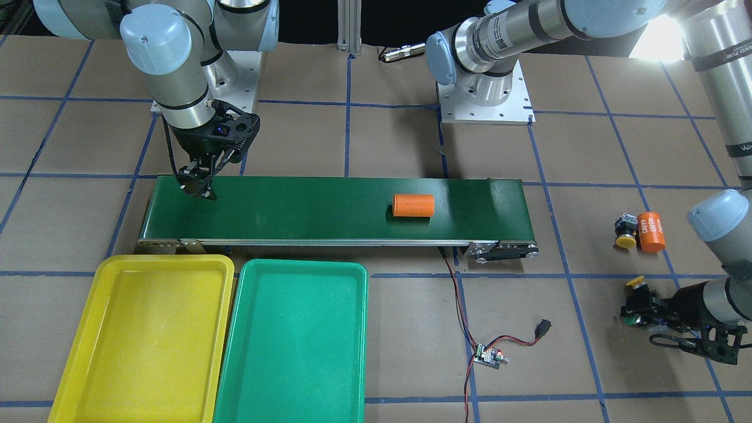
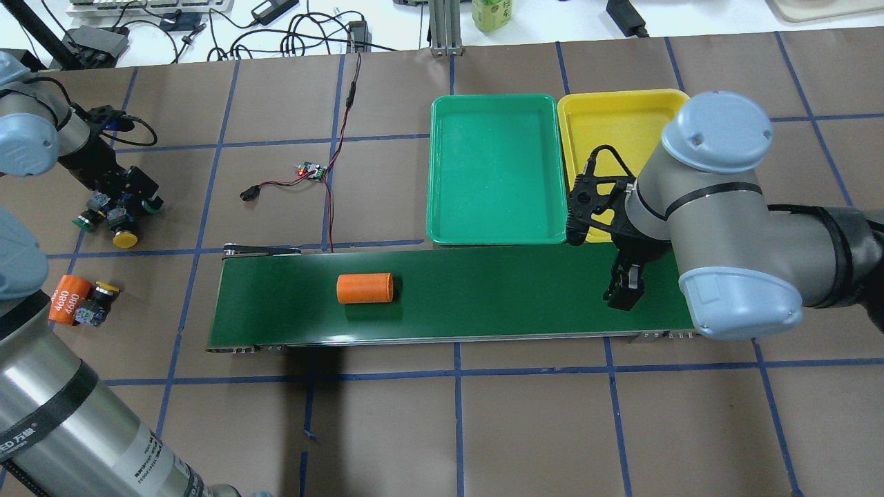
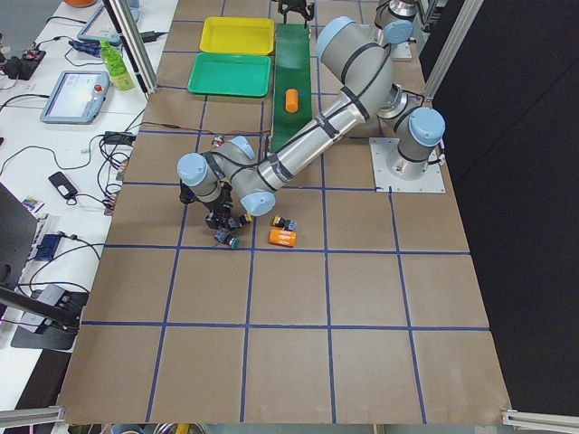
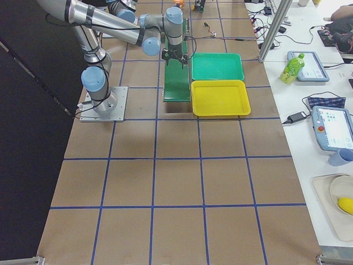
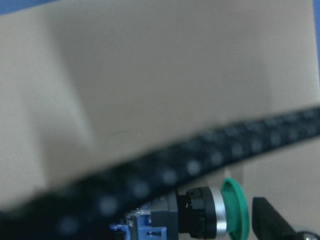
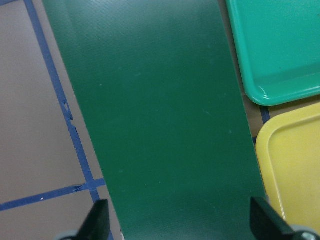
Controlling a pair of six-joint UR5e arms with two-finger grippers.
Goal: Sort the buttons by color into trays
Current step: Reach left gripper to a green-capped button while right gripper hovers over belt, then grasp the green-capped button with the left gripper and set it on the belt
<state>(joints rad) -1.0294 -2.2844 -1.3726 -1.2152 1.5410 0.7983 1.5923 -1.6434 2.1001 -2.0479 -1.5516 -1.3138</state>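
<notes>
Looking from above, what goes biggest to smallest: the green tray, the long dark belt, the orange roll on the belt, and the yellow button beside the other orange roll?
1. long dark belt, even with one end hidden under the arm
2. green tray
3. orange roll
4. yellow button, clearly the smallest

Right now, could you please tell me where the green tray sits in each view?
Front-facing: green tray, bottom, left of centre.
Overhead: upper, right of centre.
Exterior left: top, left of centre.
Exterior right: upper, right of centre.
Left wrist: not in it.
Right wrist: top-right corner.
Landmark: the yellow tray beside it, both along the conveyor belt.
</notes>
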